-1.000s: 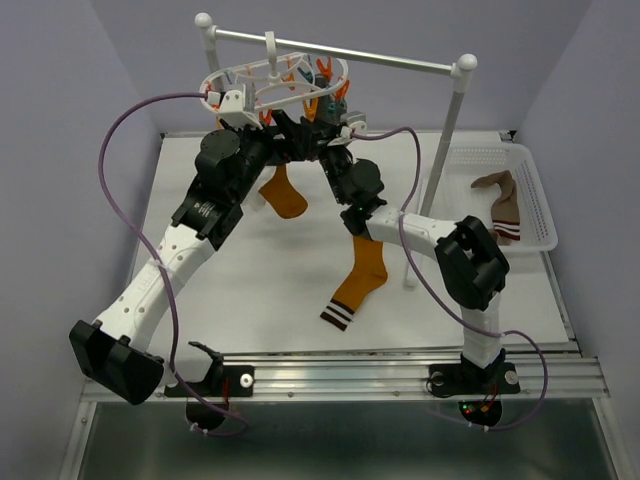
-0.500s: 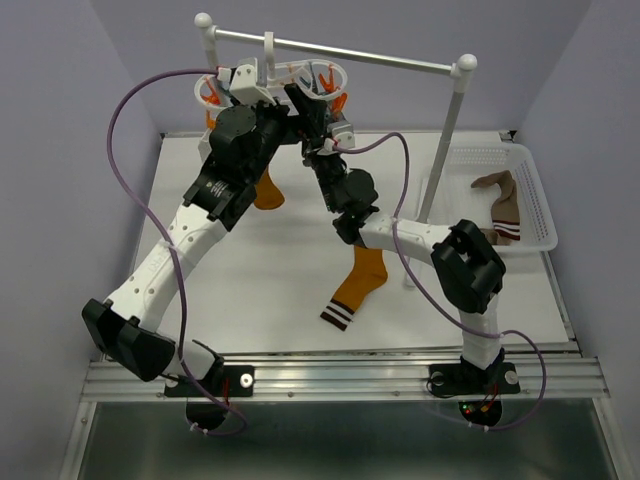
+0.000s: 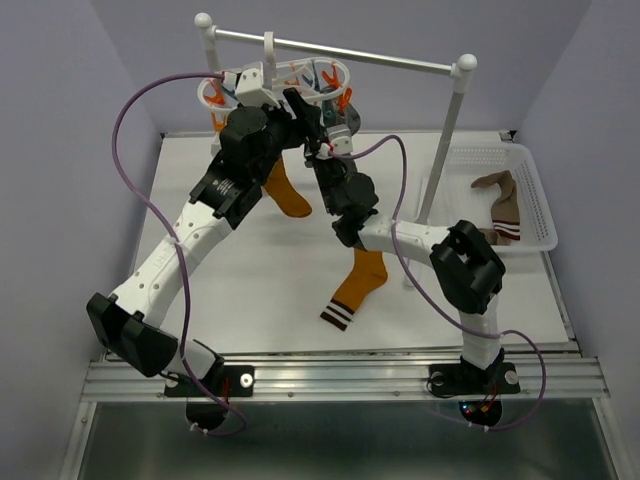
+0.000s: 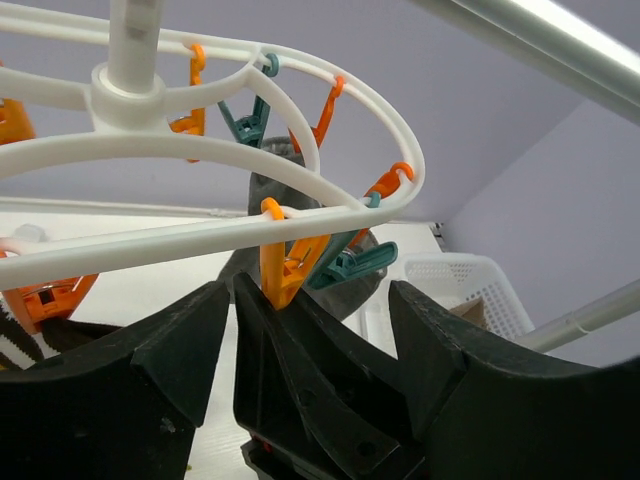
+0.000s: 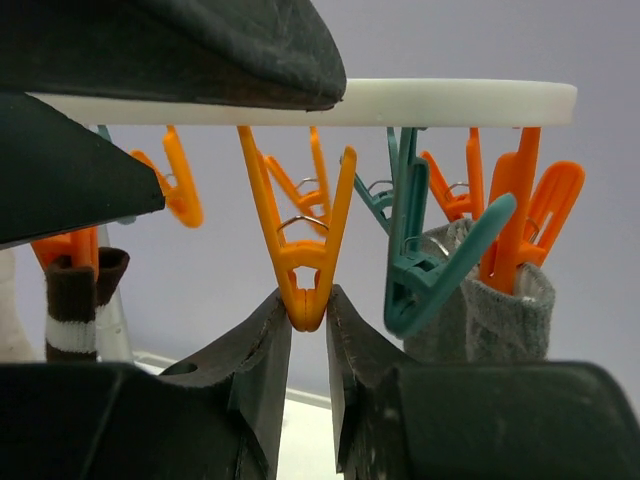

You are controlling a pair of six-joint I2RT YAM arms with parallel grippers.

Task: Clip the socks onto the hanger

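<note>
Both your arms are reaching way up to the hanger [image 5: 450, 102], which is hanging off the rail [image 3: 340, 50] at the back of the table [image 3: 250, 290]. Your left arm is stretching diagonally from its base, wrist tipped up under the hanger's ring. The left gripper [image 4: 308, 300] is sitting with its jaws apart just under the ring, not gripping anything.

Your right arm is folding at the elbow, running left across the table, then pointing straight up. The right gripper [image 5: 308, 305] is pinching its jaws together on the bottom end of an orange clip [image 5: 300, 230] that's dangling from the ring.

As for socks, a grey sock [image 5: 480, 310] is hanging from a clip just right of that one, and an orange sock with a striped cuff [image 5: 85, 300] is hanging off to the left. It's dangling below your left wrist. Another orange sock with a striped cuff [image 3: 355, 285] is lying flat on the table, and a brown sock [image 3: 500, 205] is sitting in the basket [image 3: 535, 190].
</note>
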